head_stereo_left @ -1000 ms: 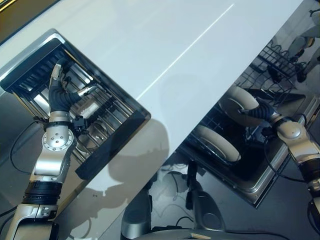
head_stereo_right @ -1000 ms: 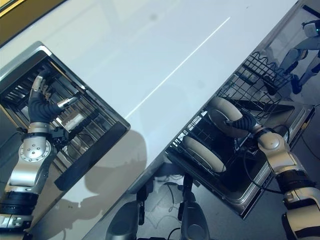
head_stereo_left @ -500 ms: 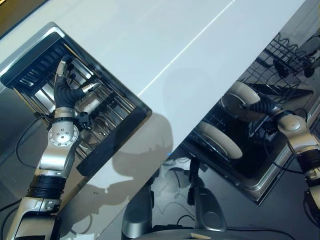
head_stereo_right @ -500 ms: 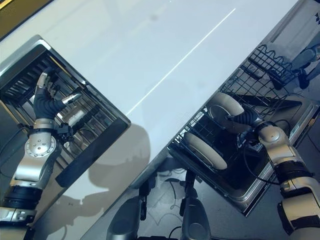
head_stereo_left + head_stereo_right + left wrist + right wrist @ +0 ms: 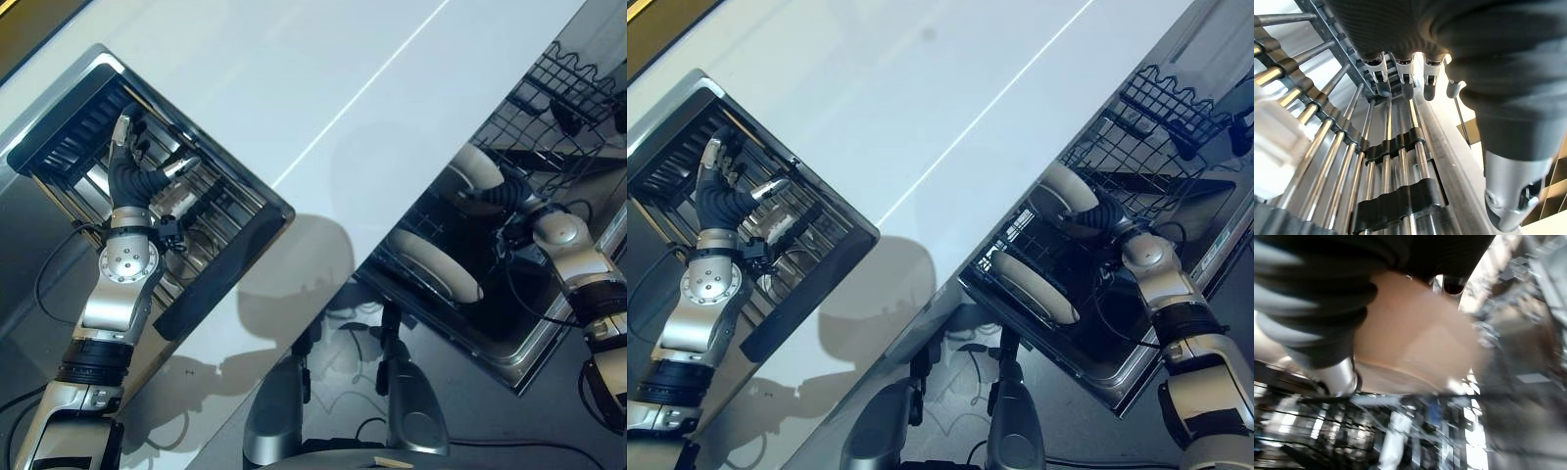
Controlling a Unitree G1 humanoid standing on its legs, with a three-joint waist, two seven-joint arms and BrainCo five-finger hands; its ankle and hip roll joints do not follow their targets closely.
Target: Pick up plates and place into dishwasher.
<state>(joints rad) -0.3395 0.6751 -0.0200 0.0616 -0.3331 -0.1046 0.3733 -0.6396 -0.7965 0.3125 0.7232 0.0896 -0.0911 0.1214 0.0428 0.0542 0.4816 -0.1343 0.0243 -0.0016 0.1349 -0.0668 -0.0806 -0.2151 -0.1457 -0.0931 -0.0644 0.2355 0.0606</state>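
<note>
Looking down from the left eye view, the white desk (image 5: 323, 88) runs as a wide bare band from 7 o'clock to 1 o'clock. At 9 o'clock the left hand (image 5: 132, 176) hovers over the metal drying rack (image 5: 211, 220), fingers spread and straight, holding nothing. At 3 o'clock the right hand (image 5: 502, 193) is closed on a cream plate (image 5: 475, 166) standing on edge in the black wire dishwasher rack (image 5: 578, 88); a second plate (image 5: 436, 269) stands just beside it toward 5 o'clock. Since a second ago the whole scene has slid, so the camera moved; the held plate sits deeper among the wires.

In the right eye view, a clear strip of desk separates the two racks.

In the left wrist view, straight dark-tipped fingers (image 5: 1403, 83) hang above chrome bars, touching none.

In the right wrist view, the plate's underside lies against the palm, blurred. No writing is legible.
</note>
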